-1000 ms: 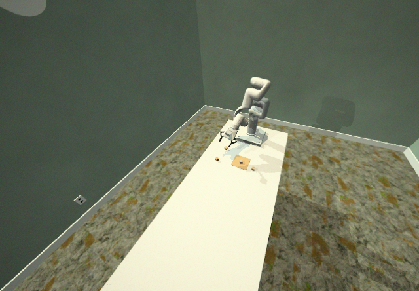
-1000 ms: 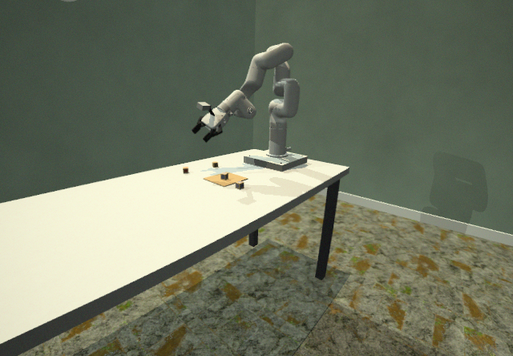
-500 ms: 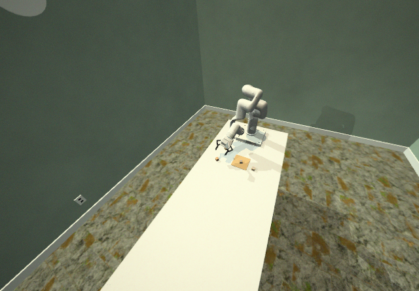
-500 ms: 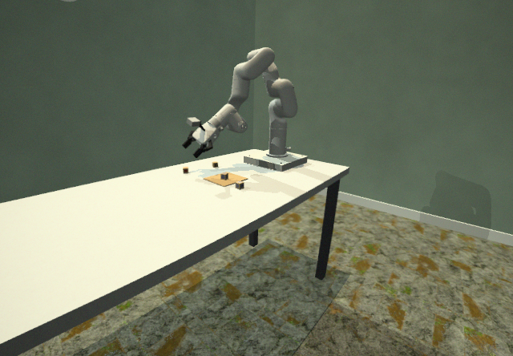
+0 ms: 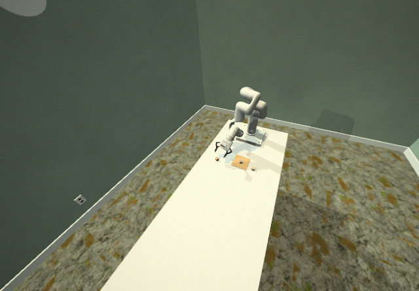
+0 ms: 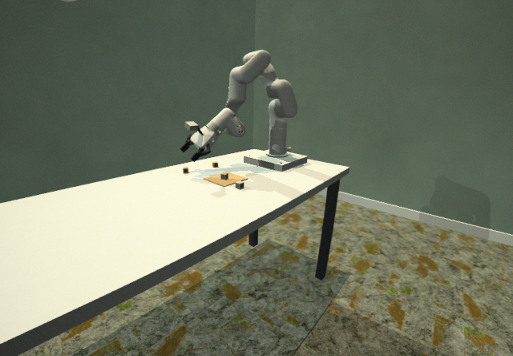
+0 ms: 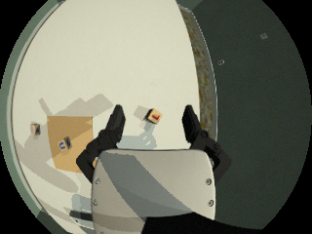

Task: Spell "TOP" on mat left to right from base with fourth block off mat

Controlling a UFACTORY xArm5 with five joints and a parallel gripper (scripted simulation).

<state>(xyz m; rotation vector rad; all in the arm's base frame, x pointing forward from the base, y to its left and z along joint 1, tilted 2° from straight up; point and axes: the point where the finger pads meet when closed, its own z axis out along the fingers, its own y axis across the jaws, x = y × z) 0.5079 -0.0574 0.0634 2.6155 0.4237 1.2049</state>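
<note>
My gripper (image 5: 220, 153) (image 6: 187, 154) (image 7: 153, 111) is open and empty, tilted above the table. A block with a red mark (image 5: 217, 158) (image 6: 185, 170) (image 7: 154, 116) lies on the table, appearing between the fingertips in the wrist view but below them. A block with a blue letter (image 5: 241, 162) (image 6: 224, 175) (image 7: 63, 144) sits on the orange mat (image 5: 236, 166) (image 6: 213, 178) (image 7: 56, 124). Another block (image 5: 253, 168) (image 6: 239, 185) (image 7: 35, 130) lies off the mat. A fourth block (image 6: 215, 164) lies off the mat, nearer the base; the gripper hides it in the wrist view. The letters are unclear.
The white table (image 5: 216, 220) (image 6: 124, 215) (image 7: 122, 49) has a long edge beyond the red-marked block, with the floor and wall past it. The robot's base plate (image 5: 248, 141) (image 6: 269, 163) stands at the table's end, beyond the mat in the top and exterior views. Arm shadows cross the table and mat.
</note>
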